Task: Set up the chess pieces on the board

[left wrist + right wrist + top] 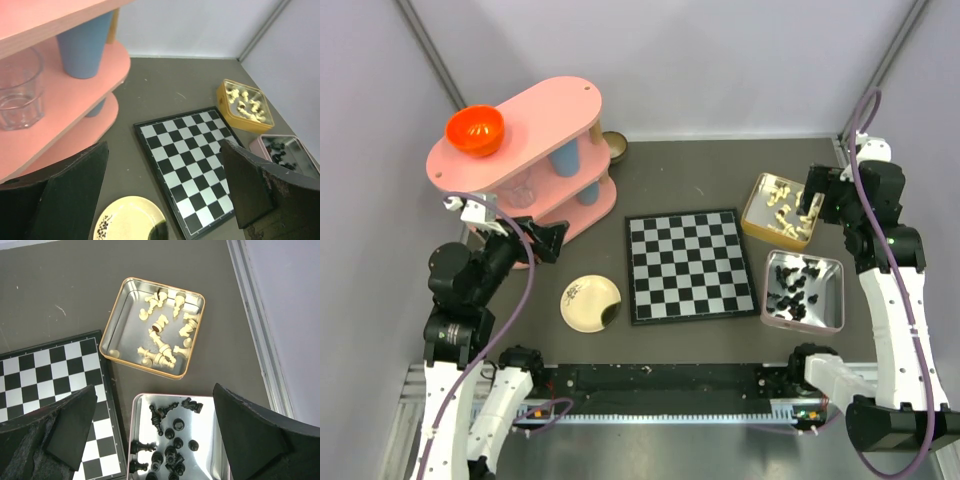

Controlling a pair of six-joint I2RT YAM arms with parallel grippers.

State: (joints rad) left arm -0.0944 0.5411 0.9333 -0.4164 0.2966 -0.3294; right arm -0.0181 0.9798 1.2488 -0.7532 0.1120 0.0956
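The board [690,265] lies flat mid-table, and no chessman shows on its squares; it also shows in the left wrist view [192,160] and the right wrist view [50,385]. The black chess pieces [796,284] lie jumbled in a pink-rimmed silver tin [836,300] right of the board, below my right gripper in the right wrist view [175,440]. My right gripper [812,205] [154,390] is open and empty, held above the two tins. My left gripper [556,240] [164,147] is open and empty, left of the board by the pink shelf.
An orange-rimmed tin [752,222] [111,330] of cream-white chessmen sits at the back right. A round cream plate [590,303] [130,220] lies left of the board. A pink three-tier shelf [545,115] holds an orange bowl [474,130], blue cups and a glass [17,90].
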